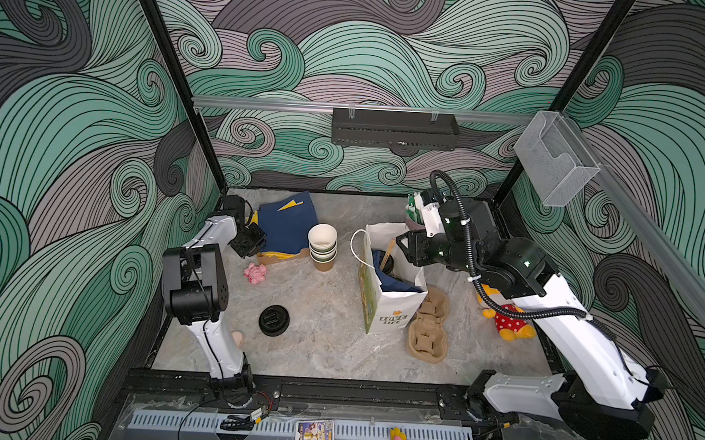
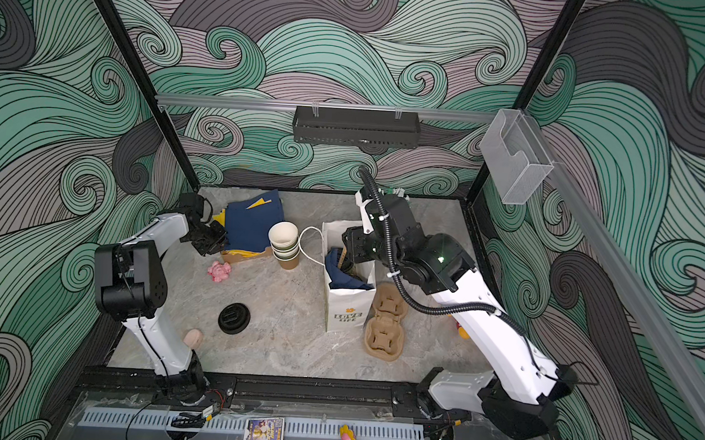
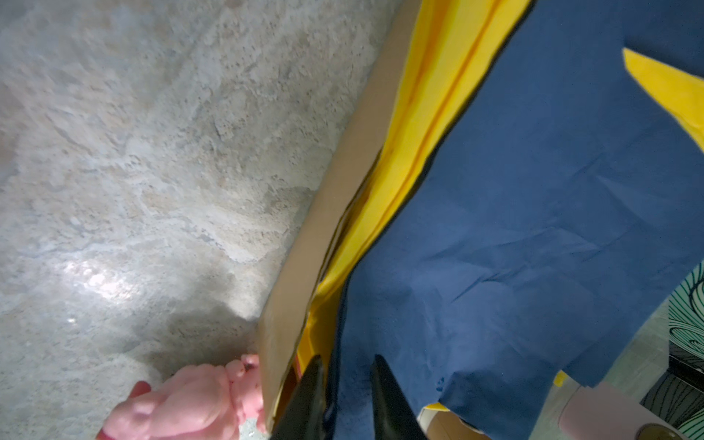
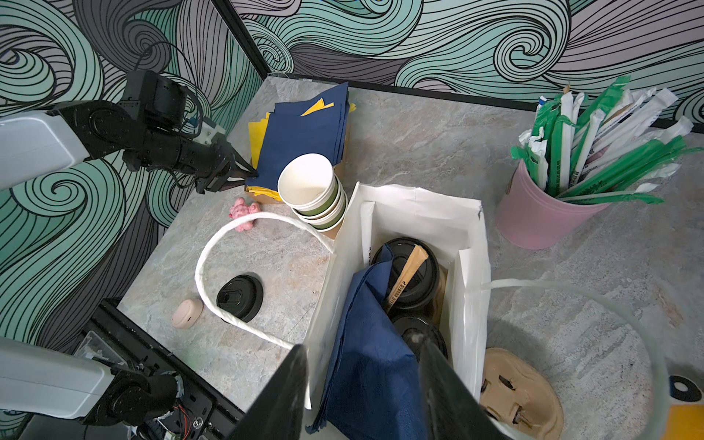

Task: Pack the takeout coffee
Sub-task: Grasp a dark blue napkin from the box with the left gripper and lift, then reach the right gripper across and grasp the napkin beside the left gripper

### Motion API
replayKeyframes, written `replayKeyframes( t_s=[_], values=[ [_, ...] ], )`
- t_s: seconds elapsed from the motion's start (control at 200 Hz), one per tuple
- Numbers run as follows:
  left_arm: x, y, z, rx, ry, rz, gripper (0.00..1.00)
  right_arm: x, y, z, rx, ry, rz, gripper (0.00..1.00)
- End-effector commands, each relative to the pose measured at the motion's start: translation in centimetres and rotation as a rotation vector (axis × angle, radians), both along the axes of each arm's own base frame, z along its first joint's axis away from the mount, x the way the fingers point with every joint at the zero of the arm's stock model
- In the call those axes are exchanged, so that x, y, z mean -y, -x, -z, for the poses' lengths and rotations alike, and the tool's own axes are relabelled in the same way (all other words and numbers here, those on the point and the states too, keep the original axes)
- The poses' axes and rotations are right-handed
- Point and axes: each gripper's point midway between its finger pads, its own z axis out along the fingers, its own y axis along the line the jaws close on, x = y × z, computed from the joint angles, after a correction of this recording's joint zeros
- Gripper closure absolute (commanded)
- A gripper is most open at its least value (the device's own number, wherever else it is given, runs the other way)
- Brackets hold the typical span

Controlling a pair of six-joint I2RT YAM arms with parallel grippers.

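The takeout coffee stands inside the white paper bag. Only its two black lids show, one with a brown stir-stick sachet across it, the other nearer my right gripper; the cup sides are hidden. A dark blue napkin hangs in the bag's mouth. My right gripper is open at the bag's mouth, both fingers above it. My left gripper sits at the edge of the blue and yellow napkin stack, its jaws a narrow gap apart over the top blue napkin.
A stack of empty green cups stands between napkins and bag. A loose black lid, a pink toy and a beige pebble-like thing lie at the left. The brown carrier lies beside the bag; pink straw cup behind.
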Motion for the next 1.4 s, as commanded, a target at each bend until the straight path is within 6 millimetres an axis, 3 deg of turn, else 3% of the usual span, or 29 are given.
replayKeyframes(
  t_s=[0.0,0.065,0.245,0.495,0.665,0.836,1.111,1.221,1.396],
  values=[
    [-0.4,-0.9,-0.7,0.030,0.007,-0.006,0.86,1.0,0.3,-0.8,0.021,-0.001,0.019,0.51],
    [-0.4,-1.0,-1.1,0.040,0.004,-0.002,0.93,1.2,0.4,-0.8,0.023,-0.002,0.023,0.51],
    [-0.7,-1.3,-3.2,0.084,-0.027,0.013,1.00,1.5,0.7,-0.8,0.021,-0.002,0.026,0.51],
    [-0.6,-2.4,-8.0,0.209,-0.041,0.026,1.00,1.5,1.0,-0.7,0.016,-0.009,0.017,0.51],
    [0.5,-2.8,-11.4,0.311,0.007,0.044,1.00,1.4,1.2,-0.7,0.015,-0.002,-0.002,0.50],
    [1.1,-2.1,-15.2,0.379,0.019,0.056,1.00,0.4,0.9,-1.4,0.042,0.042,-0.079,0.50],
    [1.1,1.3,-22.1,0.496,-0.055,0.079,1.00,-4.5,1.6,-3.0,0.057,0.043,-0.348,0.51],
    [1.9,3.9,-24.6,0.531,-0.041,0.070,1.00,-8.1,2.2,-4.0,0.126,0.037,-0.487,0.50],
    [3.3,8.6,-26.6,0.572,0.004,0.035,1.00,-14.5,2.5,-4.2,0.221,0.029,-0.629,0.49]
  ],
)
